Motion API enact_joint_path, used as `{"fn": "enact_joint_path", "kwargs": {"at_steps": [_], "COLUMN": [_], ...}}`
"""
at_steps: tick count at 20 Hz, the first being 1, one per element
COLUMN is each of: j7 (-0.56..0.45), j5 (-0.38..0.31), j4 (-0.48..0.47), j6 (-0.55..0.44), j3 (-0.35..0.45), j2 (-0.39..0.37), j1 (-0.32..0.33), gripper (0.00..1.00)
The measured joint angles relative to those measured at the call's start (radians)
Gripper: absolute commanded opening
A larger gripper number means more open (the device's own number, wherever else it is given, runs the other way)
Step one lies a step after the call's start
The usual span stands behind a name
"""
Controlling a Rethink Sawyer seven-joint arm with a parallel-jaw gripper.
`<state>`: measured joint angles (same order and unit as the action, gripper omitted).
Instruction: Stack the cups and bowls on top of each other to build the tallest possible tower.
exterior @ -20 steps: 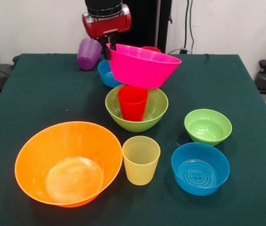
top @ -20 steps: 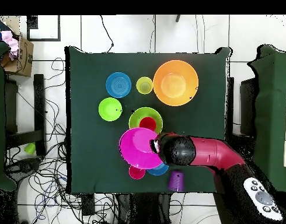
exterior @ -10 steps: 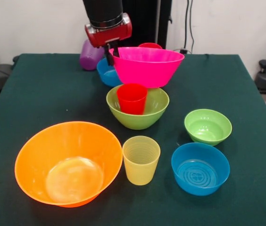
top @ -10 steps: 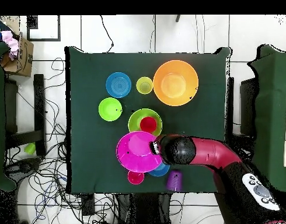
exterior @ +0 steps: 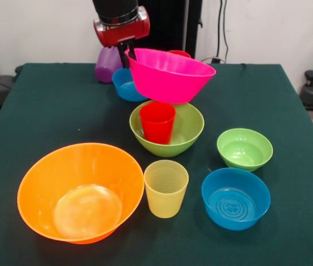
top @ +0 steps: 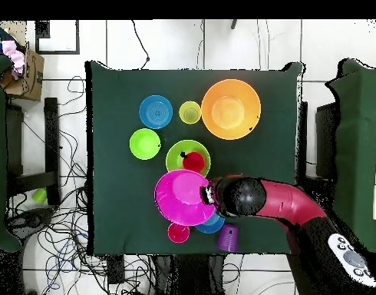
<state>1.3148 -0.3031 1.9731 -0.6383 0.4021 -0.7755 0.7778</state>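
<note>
My gripper [exterior: 126,55] [top: 208,192] is shut on the left rim of the hot pink bowl [exterior: 170,75] [top: 180,197] and holds it tilted in the air. Its base hangs just over and behind the bright red cup [exterior: 157,123] [top: 193,161]. That cup stands upright inside the medium lime green bowl [exterior: 187,133] [top: 174,156]. Whether the pink bowl touches the cup I cannot tell. The large orange bowl [exterior: 81,191] [top: 231,109] and the ribbed yellow cup [exterior: 166,188] [top: 190,112] stand at the front.
A small green bowl [exterior: 245,148] [top: 145,144] and a blue bowl [exterior: 236,198] [top: 156,111] sit at the front right. Behind the pink bowl are another blue bowl [exterior: 124,84] [top: 215,225], a purple cup [exterior: 106,64] [top: 229,238] and a pinkish-red cup [exterior: 177,54] [top: 178,232].
The pink bowl levelled, and now tilts again as the gripper shifts left. The green bowl with the red cup has slid slightly right in the front view.
</note>
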Motion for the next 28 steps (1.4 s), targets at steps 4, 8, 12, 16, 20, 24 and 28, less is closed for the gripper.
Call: {"fn": "enact_joint_path", "kwargs": {"at_steps": [4,8,12,16,20,24,28], "j7": [0.000,0.000,0.000,0.000,0.000,0.000,0.000], "j5": [0.028,0.065,0.083,0.101,0.110,0.110,0.110], "j4": [-0.005,-0.026,-0.039,-0.053,-0.063,-0.074,-0.092], "j6": [-0.058,-0.152,-0.188,-0.203,-0.203,-0.203,-0.199], "j3": [0.000,0.000,0.000,0.000,0.002,0.002,0.002], "j2": [-0.037,-0.089,-0.111,-0.122,-0.125,-0.116,-0.080], "j1": [-0.007,-0.022,-0.026,-0.026,-0.026,-0.026,-0.026], "gripper": [0.00,0.00,0.00,0.00,0.00,0.00,0.00]}}
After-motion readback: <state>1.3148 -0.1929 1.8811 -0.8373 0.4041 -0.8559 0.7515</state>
